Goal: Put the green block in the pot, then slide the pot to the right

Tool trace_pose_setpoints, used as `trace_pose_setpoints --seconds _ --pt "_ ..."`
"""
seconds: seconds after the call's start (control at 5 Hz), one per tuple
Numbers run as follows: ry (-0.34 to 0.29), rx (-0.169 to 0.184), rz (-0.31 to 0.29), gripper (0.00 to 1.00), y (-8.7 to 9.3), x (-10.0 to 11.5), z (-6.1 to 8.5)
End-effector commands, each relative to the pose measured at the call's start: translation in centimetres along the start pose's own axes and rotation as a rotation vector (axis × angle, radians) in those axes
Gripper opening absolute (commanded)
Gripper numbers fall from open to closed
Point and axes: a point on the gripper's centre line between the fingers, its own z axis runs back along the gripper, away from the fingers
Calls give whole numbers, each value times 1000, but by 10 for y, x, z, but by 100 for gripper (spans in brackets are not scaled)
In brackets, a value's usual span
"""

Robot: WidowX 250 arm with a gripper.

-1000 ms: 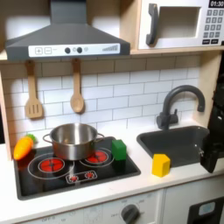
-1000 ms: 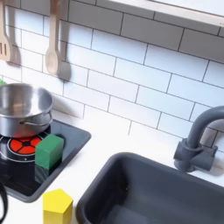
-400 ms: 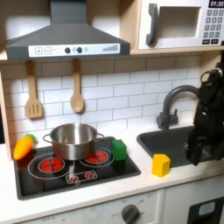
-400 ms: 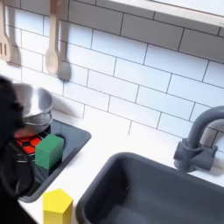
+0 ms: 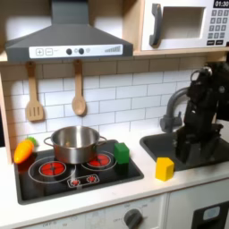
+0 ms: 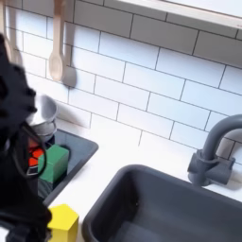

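**My arm over the sink, green block not yet picked up**

Nearest in the first exterior view is the white counter [image 5: 179,183], and on it a yellow cube [image 5: 165,168] stands just in front of the dark sink [image 5: 165,143]. My arm rises over that sink, on the first exterior view's right, with my claw [image 5: 190,150] low above the basin. It is dark and blurred, so I cannot tell how far it is open, and I see nothing in it. I judge I am placed here on the way toward the stove, well apart from my target.

Left of the cube lies the black stovetop [image 5: 54,183]. The green block [image 5: 122,153] sits on its right edge, just right of the pot [image 5: 73,143]. The pot stands on the burners, and no block shows inside it. An orange carrot [image 5: 24,150] lies at the far left.

In the second exterior view the green block [image 6: 57,163] sits right of my blurred arm, the yellow cube [image 6: 64,221] nearer.

On the far tiled wall hang a wooden spatula [image 5: 34,94] and spoon [image 5: 79,89].
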Motion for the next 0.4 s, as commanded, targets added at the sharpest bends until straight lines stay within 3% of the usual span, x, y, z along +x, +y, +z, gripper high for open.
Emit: trace_pose_setpoints --seconds 0.0,0.2 --pt "-40 15 6 100 9 35 -4" --pt "-53 20 8 100 11 51 -8"
